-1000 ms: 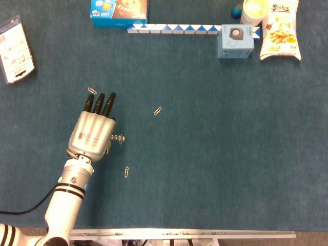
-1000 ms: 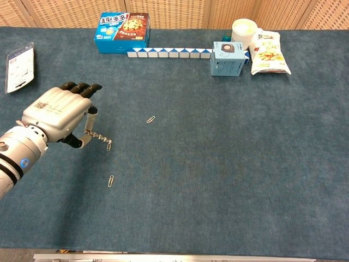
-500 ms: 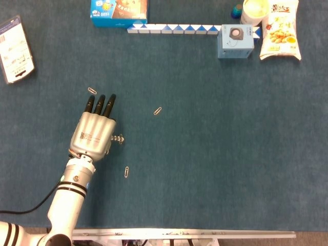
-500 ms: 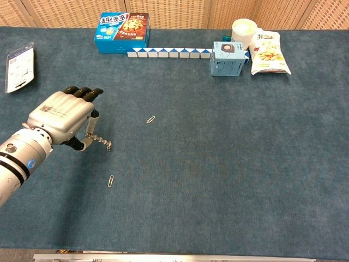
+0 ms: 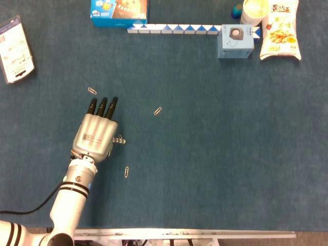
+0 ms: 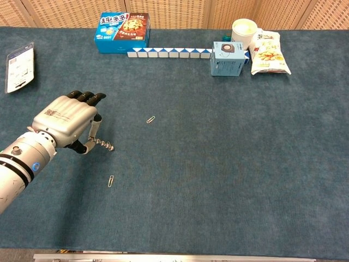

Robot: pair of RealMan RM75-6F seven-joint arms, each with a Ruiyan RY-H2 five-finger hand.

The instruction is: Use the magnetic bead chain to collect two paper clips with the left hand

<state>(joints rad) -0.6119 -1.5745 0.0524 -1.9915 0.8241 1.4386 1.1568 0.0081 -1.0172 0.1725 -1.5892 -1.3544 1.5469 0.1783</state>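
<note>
Over the last second the left hand (image 6: 68,121), pinching the bead chain (image 6: 102,144) at left of centre in the chest view, has lowered slightly toward the table.

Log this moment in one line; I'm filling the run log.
left robot hand: holds bead chain | paper clips on table: three, loose | right hand: not in view

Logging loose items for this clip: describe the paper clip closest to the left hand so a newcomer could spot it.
Find the left hand on the blue cloth. The paper clip lies just beyond its black fingertips; the other loose clips lie to the right of the hand.
</note>
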